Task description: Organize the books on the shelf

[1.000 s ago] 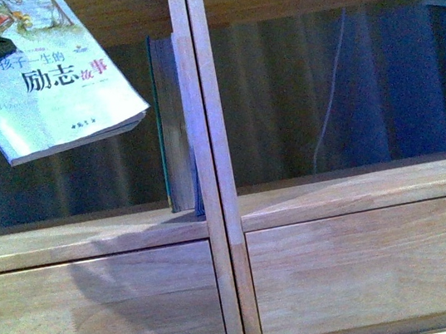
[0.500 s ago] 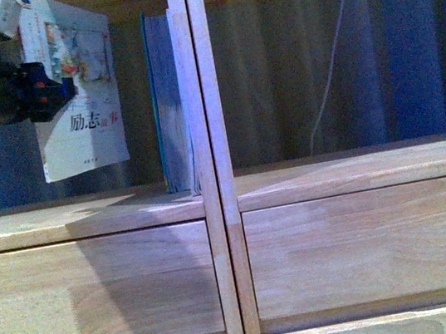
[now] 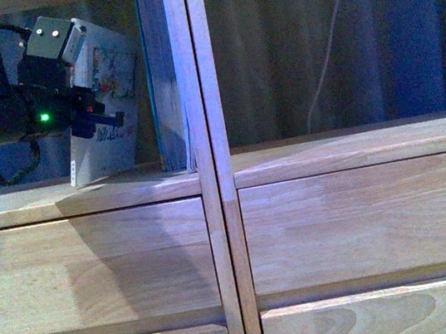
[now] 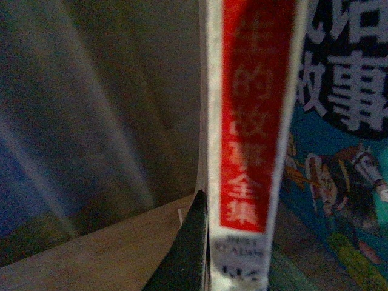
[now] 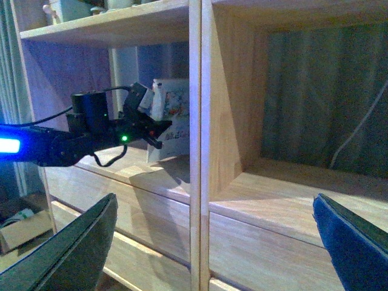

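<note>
The whitish book is clamped by its red-patched spine in the left jaws and held tilted in the left compartment, its lower corner touching or just above the shelf. A gap is left to the teal-edged book, upright against the divider; the right jaws are spread wide and empty. If released at this lean, the thin paperback could slump flat or slide off the front edge.

Left gripper level, seemingly clamped on book; right gripper spread wide.
</note>
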Robot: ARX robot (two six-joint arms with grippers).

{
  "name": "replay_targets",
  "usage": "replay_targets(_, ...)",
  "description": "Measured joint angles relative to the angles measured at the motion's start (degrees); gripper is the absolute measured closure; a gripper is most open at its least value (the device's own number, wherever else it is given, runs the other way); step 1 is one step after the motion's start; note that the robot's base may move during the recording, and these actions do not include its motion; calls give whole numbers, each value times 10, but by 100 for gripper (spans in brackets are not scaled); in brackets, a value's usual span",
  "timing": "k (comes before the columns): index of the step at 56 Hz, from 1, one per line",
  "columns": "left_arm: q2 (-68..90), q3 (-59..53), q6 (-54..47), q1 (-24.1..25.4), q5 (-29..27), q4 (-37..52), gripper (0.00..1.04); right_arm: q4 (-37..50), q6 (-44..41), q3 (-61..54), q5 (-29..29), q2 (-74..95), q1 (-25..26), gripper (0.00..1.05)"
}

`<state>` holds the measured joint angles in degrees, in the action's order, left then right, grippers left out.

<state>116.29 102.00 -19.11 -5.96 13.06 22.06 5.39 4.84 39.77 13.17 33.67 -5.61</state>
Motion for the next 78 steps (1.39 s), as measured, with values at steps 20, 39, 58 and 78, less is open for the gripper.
replay_targets(20, 3, 0, -12, -24, -36, 7, 98, -38, -43, -203, -133, -126, 53, 88)
replay_targets(39, 26, 18, -28, -57, -124, 27, 98, -12, -45, -297, -132, -188, 55, 102)
replay_targets(58, 31, 31, -25, -73, -150, -2, 87, -62, -45, -342, -132, -289, 55, 102)
replay_targets(78, -5, -28, 3, -68, -116, 11, 32, -59, -45, -365, -131, -306, 55, 102)
